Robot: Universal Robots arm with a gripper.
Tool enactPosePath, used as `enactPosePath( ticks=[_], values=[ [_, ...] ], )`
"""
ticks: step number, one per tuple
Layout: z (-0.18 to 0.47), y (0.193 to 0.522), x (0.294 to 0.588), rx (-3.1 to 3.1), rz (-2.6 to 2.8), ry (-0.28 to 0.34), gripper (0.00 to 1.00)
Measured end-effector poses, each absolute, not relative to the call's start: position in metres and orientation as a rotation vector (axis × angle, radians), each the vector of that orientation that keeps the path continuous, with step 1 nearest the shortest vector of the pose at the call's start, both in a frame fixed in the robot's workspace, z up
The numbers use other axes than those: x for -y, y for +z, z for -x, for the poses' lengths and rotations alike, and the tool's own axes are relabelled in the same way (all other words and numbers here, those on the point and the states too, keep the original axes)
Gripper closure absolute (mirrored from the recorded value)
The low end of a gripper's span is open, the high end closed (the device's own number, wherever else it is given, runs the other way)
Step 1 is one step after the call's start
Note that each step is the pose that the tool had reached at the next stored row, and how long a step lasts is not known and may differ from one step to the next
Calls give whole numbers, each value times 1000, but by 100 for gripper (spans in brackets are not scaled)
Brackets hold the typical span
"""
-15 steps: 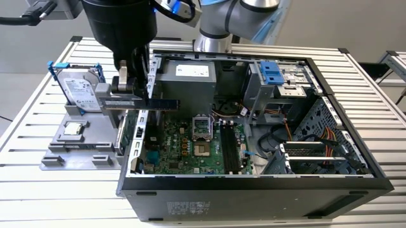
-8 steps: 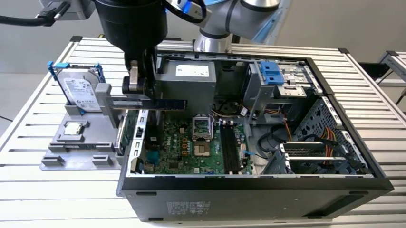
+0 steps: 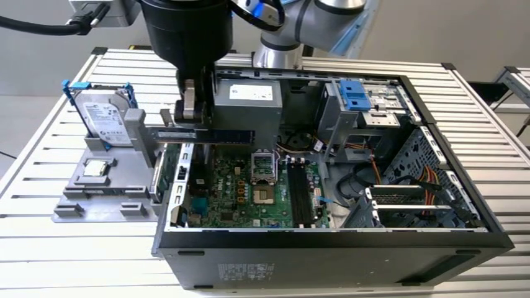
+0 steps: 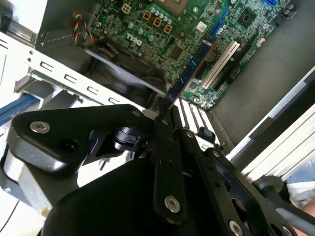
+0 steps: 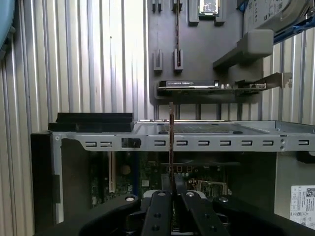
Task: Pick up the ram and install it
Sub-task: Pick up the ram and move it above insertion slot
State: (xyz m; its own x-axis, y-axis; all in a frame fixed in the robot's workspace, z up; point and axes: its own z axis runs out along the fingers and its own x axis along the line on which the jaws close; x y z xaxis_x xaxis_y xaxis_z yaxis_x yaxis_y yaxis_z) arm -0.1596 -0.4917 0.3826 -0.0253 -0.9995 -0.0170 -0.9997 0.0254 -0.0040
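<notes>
A slatted metal table (image 3: 33, 261) carries the whole scene. Nearest in the exterior view we see the black wall of an open case (image 3: 331, 257), which lies on its side. Inside it lies the green motherboard (image 3: 240, 192), with its black slots (image 3: 298, 195) toward the middle of the case.

On the exterior view's left, just beside the case, a grey fixture (image 3: 91, 198) rests on the table. A green card (image 3: 168, 171) stands on edge at the fixture's case side. Farther back the fixture holds a hard drive (image 3: 103, 118) upright in a blue bracket.

Above the case's left rim we see the gripper (image 3: 190, 121) hanging from the arm (image 3: 186, 31). It is pinched narrow on the middle of the ram (image 3: 223, 135). The ram lies level in the air, one end reaching toward the exterior view's right over the board. It stands apart from the slots and is seated in none of them.

In the second wrist view the ram (image 4: 197, 61) runs away from the gripper (image 4: 165, 110) as a blue stick over the board. In the first wrist view we see it edge-on, a thin line (image 5: 171, 142) rising from between the two black fingers (image 5: 158, 206). Beyond the ram sits the grey power supply (image 3: 248, 102).
</notes>
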Motion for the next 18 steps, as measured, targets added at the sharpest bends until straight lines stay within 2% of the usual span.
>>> enactPosePath(
  ticks=[18],
  values=[
    [127, 383, 492, -2240, 2184, 17, 100]
  ],
)
